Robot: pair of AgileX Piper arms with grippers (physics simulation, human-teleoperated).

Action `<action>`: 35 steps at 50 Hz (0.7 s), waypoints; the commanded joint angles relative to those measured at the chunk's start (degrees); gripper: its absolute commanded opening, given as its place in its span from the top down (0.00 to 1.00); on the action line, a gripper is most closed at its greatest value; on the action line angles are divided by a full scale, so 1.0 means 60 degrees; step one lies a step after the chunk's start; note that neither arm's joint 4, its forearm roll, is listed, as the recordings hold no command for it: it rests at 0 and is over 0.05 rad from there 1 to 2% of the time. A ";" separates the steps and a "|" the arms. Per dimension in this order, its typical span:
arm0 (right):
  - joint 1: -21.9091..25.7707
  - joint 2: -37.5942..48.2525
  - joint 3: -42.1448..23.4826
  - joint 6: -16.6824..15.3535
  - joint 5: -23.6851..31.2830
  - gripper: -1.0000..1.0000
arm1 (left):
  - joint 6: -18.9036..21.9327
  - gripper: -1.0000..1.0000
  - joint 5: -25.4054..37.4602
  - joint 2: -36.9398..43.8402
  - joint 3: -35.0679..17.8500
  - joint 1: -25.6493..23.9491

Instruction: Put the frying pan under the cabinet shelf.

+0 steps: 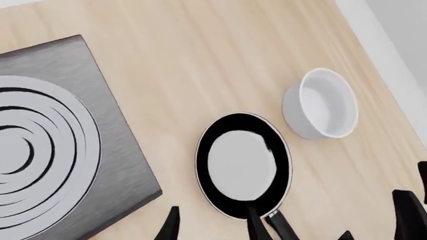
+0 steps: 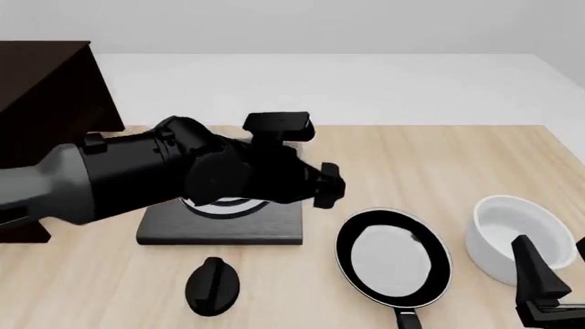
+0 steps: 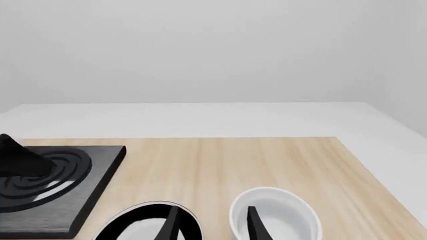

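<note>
Right now I see a pale wood table (image 2: 429, 154) with a white floor past its far edge and a plain grey-white wall behind. I take the hob (image 2: 219, 223), the square black slab with grey rings, as my landmark. Right of it, flat on the wood and close to the near edge, lies the pan (image 2: 393, 257), pale inside, its short handle (image 2: 407, 319) pointing toward me. Further right of the hob, just beyond the pan and apart from it, stands a white bowl (image 2: 507, 236). Left of the hob, at the table's far left, rises the dark brown cabinet (image 2: 46, 103); the pan is well away from it, on the hob's opposite side. A small black knob-like piece (image 2: 212, 284) lies just in front of the hob. My left arm (image 2: 137, 178) reaches in low over the hob, hiding most of its rings, and its wrist camera looks down on hob, pan and bowl. The left gripper (image 1: 212, 227) shows its two black fingers spread apart in the air between the hob and the pan, well away from the pan's handle. The right gripper (image 3: 212, 222) sits far right of the hob, beside the bowl, its fingers parted and holding nothing, pointing out across the table.
</note>
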 commanded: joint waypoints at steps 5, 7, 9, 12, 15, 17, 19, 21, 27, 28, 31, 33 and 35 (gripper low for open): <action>0.0000 0.0091 0.0016 0.0001 -0.0107 0.00 | -0.0764 0.00 -0.0783 0.0894 0.0226 -0.0976; 0.0001 0.0037 0.0008 -0.0006 -0.0046 0.00 | -0.0680 0.00 -0.0756 0.0968 0.0130 -0.0943; -0.0001 0.0021 0.0005 0.0005 -0.0027 0.00 | -0.0881 0.00 -0.0721 0.1164 0.0017 -0.1109; 0.0001 -0.0007 -0.0002 -0.0005 0.0008 0.00 | -0.1162 0.00 -0.0832 0.1195 0.0042 -0.1331; -0.0001 0.0092 0.0013 0.0003 -0.0104 0.00 | -0.1486 0.00 -0.1015 0.1314 0.0163 -0.1592; 0.0000 0.0061 0.0007 -0.0005 -0.0068 0.00 | -0.1574 0.00 -0.1122 0.1392 0.0231 -0.1695; 0.0000 0.0055 0.0005 -0.0004 -0.0060 0.00 | -0.1692 0.00 -0.1218 0.1433 0.0288 -0.1815; 0.0000 0.0045 0.0004 0.0001 -0.0048 0.00 | -0.1961 0.00 -0.1431 0.1538 0.0416 -0.1981; 0.0000 0.0092 0.0012 0.0001 -0.0102 0.00 | -0.2575 0.00 -0.1812 0.1684 0.0616 -0.2391; 0.0000 0.0092 0.0012 0.0001 -0.0103 0.00 | -0.2575 0.00 -0.1812 0.1684 0.0616 -0.2391; 0.0001 0.0023 0.0003 0.0002 -0.0025 0.00 | -0.2863 0.00 -0.2010 0.1879 0.0651 -0.2706; 0.0001 0.0031 0.0010 -0.0004 -0.0042 0.00 | -0.3027 0.00 -0.2155 0.1961 0.0713 -0.2802; 0.0001 0.0031 0.0010 -0.0004 -0.0042 0.00 | -0.3027 0.00 -0.2157 0.1961 0.0714 -0.2802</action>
